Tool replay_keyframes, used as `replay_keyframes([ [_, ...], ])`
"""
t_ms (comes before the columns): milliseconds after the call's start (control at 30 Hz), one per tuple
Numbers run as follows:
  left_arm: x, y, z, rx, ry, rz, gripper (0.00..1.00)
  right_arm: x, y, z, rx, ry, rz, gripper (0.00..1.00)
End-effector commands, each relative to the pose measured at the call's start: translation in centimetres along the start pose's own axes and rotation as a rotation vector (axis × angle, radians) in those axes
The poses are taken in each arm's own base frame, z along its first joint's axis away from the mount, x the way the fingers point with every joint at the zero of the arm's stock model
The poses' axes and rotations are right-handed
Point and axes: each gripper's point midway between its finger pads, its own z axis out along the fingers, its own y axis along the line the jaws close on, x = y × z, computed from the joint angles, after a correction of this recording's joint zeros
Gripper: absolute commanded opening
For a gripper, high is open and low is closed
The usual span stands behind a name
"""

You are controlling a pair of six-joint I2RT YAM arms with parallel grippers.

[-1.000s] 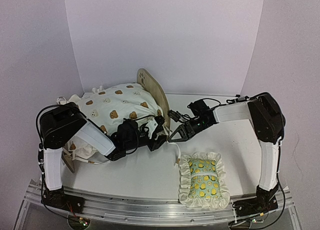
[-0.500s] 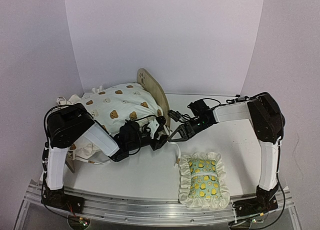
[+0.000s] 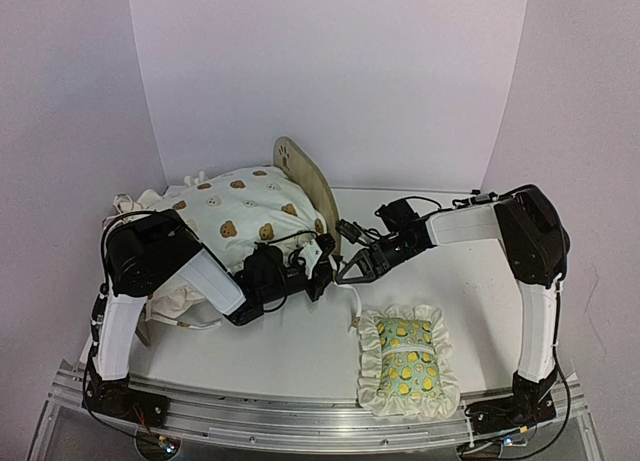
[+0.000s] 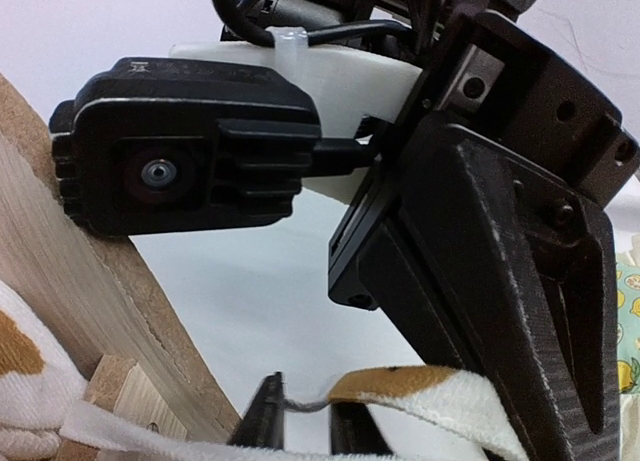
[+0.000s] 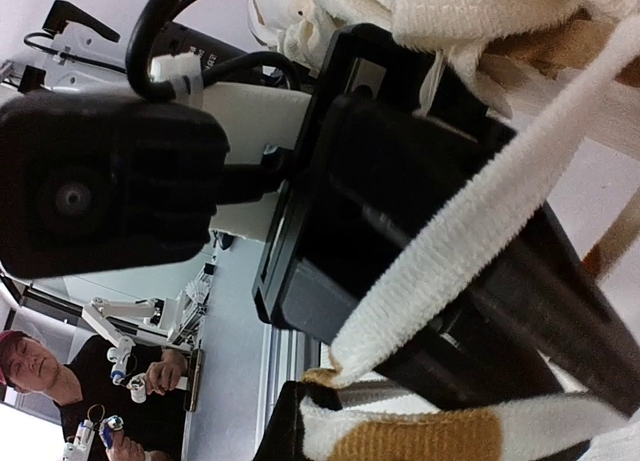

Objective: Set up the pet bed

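The pet bed (image 3: 305, 181) stands at the back left, its rounded paw-print headboard upright. The cream bear-print cushion (image 3: 245, 206) lies heaped over it. Its wooden rail also shows in the left wrist view (image 4: 60, 281). Both grippers meet at the bed's near right corner. My right gripper (image 3: 350, 271) (image 5: 430, 441) is shut on a cushion tie (image 5: 420, 431) with a brown patch. My left gripper (image 3: 318, 269) (image 4: 308, 421) faces it, jaws narrowly apart, with the tie's thin edge (image 4: 400, 383) crossing between them. Another tie end (image 3: 355, 303) hangs onto the table.
The green lemon-print ruffled pillow (image 3: 408, 359) lies at the front right near the table's metal edge rail (image 3: 300, 421). Loose cushion cloth and ties (image 3: 175, 306) spill off the bed on the left. White walls close in the back and sides.
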Motion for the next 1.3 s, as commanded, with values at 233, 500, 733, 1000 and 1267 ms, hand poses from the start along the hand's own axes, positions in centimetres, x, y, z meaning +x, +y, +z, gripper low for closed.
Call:
replay_keyframes([
  [233, 0.4, -0.2, -0.2, 0.0, 0.038, 0.015, 0.0, -0.8, 1.7, 0.5, -0.083, 0.013, 0.05, 0.0],
  [500, -0.2, 1.5, -2.7, -0.114, 0.053, -0.004, 0.0, -0.5, 1.0, 0.4, -0.073, 0.012, 0.068, 0.0],
  [733, -1.1, 1.6, -3.7, -0.123, 0.04, 0.016, 0.0, -0.3, 0.5, 0.2, -0.065, 0.009, 0.087, 0.0],
  [1000, -1.3, 2.1, -3.8, -0.145, 0.08, 0.028, 0.0, -0.6, -0.7, 0.4, -0.033, 0.009, 0.137, 0.06],
  [1267, -1.1, 3.1, -3.9, -0.192, 0.166, -0.006, 0.0, -0.1, -1.0, 0.5, -0.036, 0.014, 0.158, 0.4],
])
